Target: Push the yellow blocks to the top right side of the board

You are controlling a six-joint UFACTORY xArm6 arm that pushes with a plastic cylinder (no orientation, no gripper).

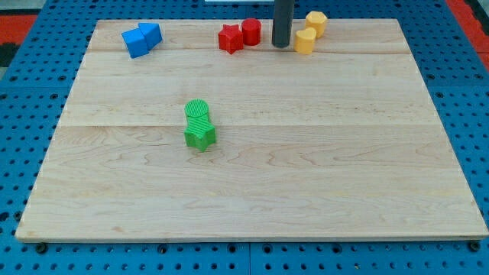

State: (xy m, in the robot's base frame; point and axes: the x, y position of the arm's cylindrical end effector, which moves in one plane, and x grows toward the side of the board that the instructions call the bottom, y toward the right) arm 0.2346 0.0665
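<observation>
Two yellow blocks stand near the view's top, right of centre: a yellow hexagonal block (pixel 315 23) and, just below-left of it, a smaller yellow block (pixel 305 41). My tip (pixel 281 45) stands on the board just left of the smaller yellow block, with a narrow gap between them. The dark rod rises from the tip out of the view's top.
A red star block (pixel 230 39) and a red cylinder (pixel 250 31) sit just left of my tip. Two blue blocks (pixel 141 39) lie at the top left. A green cylinder (pixel 197 111) and green star block (pixel 200 135) lie left of the wooden board's (pixel 321 176) centre.
</observation>
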